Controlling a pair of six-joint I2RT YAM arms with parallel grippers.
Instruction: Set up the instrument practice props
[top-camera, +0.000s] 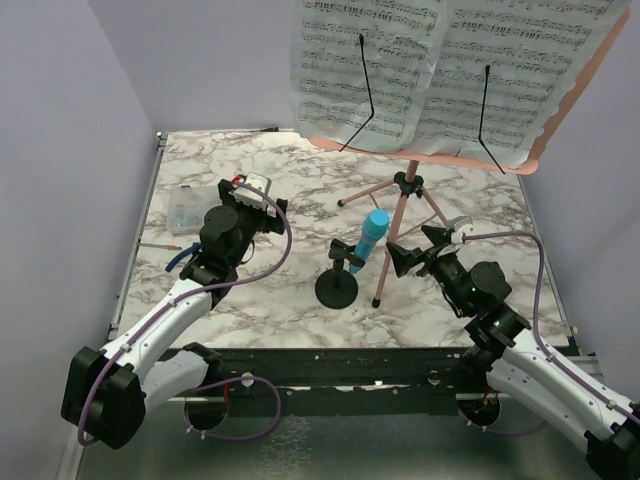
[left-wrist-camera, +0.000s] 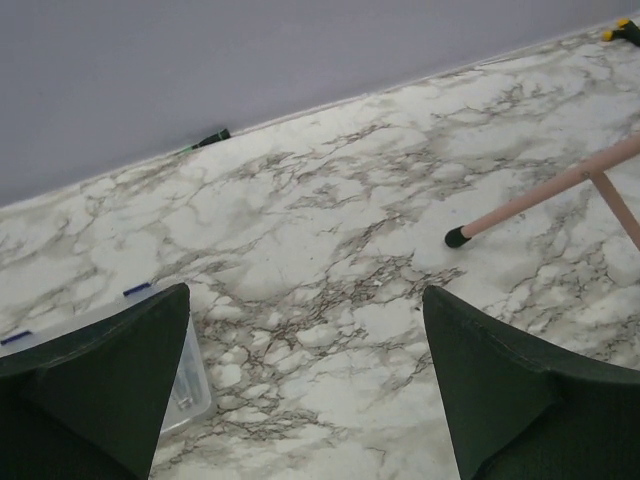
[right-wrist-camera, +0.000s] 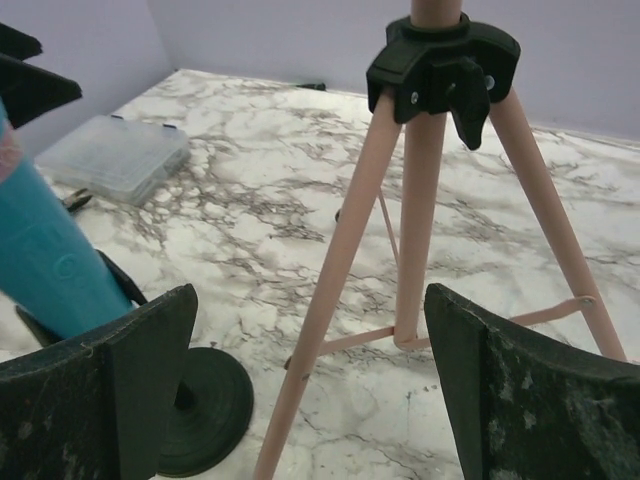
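The pink music stand (top-camera: 404, 215) stands upright on its tripod legs at the table's middle right. White sheet-music pages (top-camera: 440, 70) rest on its panel under two black wire clips. The blue toy microphone (top-camera: 371, 240) sits tilted in the small black round-based mic stand (top-camera: 337, 288), just left of the tripod. My right gripper (top-camera: 418, 247) is open and empty, close to the tripod's near leg (right-wrist-camera: 330, 300); the microphone (right-wrist-camera: 50, 265) and the stand's base (right-wrist-camera: 205, 410) show at its left. My left gripper (top-camera: 262, 200) is open and empty over bare marble at the left.
A clear plastic compartment box (top-camera: 187, 209) lies at the far left; it also shows in the left wrist view (left-wrist-camera: 185, 385) and the right wrist view (right-wrist-camera: 115, 155). A tripod foot (left-wrist-camera: 457, 237) rests right of my left gripper. Purple walls close in the back and sides.
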